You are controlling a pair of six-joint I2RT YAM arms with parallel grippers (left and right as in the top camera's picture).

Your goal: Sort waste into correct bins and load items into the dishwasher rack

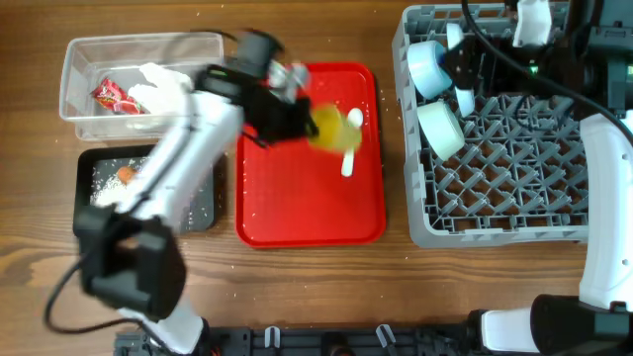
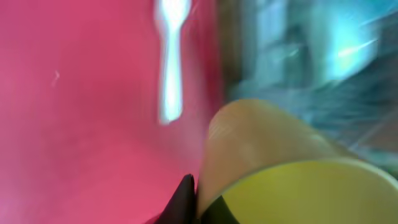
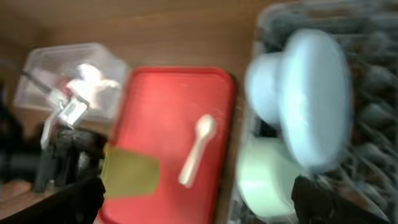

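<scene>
Though blurred, the left fingers (image 1: 309, 124) seem clamped on the yellow cup (image 1: 332, 129) over the red tray (image 1: 297, 208), likely rack-bound. The right fingers (image 3: 202, 200) hang spread, empty.

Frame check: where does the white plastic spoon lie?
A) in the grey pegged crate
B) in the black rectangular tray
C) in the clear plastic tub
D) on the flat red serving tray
D: the white plastic spoon lies flat on the flat red serving tray, towards the tray's right edge.
</scene>
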